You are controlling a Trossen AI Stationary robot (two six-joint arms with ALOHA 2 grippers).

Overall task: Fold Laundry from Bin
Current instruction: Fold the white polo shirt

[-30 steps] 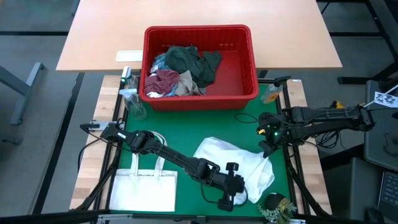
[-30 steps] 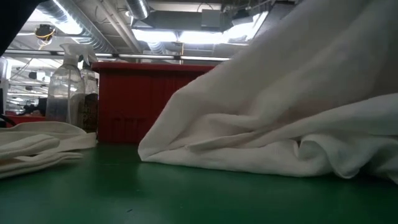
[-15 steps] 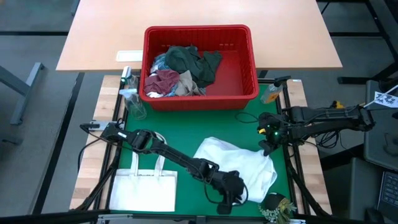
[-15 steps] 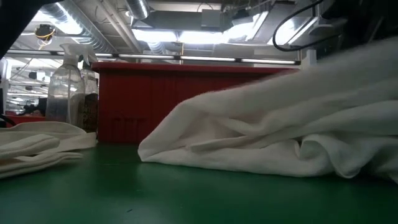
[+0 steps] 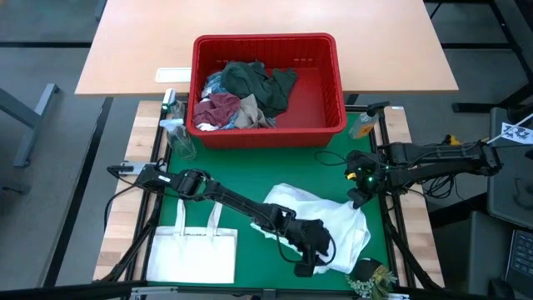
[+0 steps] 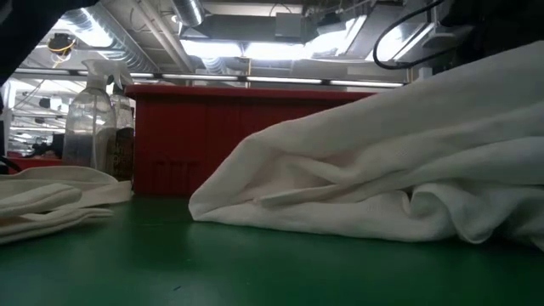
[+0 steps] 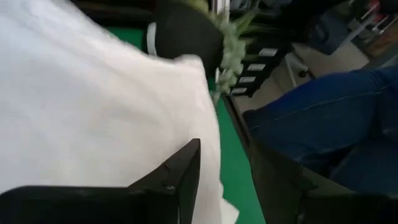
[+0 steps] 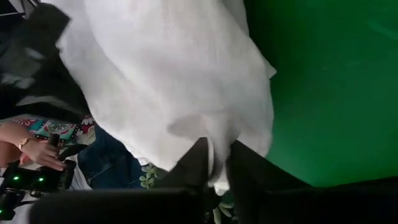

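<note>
I am at the spreading step with one piece out of the bin: a crumpled white cloth garment [image 5: 333, 221] lies on the green mat [image 5: 250, 171] toward the near right corner of the bench, bunched and not yet flat. My left pincer [image 5: 312, 254] is held above the garment's near edge. From my left wrist its jaws stand apart, released, with the cloth's hem lying against one finger [image 7: 186, 168] but nothing clamped. My right pincer [image 5: 358, 196] is at the garment's right edge, close to the bench's right edge. A fold of the white cloth lies right at it, and I cannot tell whether it grips that fold or has let go.

As I judge it, the next move calls for finding two true corners or a clean hem, one for each pincer, and drawing the cloth out toward the bare middle of the mat. As it lies, there are too many overlapping layers to fold.

The rectangular red plastic slotted bin [image 5: 265, 38] stands at the far edge of the mat, holding a heap of dark green, maroon, tan and striped laundry [image 5: 246, 96]. A clear spray bottle [image 5: 176, 133] stands at the bin's left end, and a flat white tote bag with handles [image 5: 193, 254] lies at the near left corner. A small dark pot with a plant [image 5: 369, 273] sits at the near right corner, just beside the garment.

Beyond the bench's near right corner is a person in blue jeans [image 7: 323, 124], and the low view shows a workshop ceiling with strip lights.
</note>
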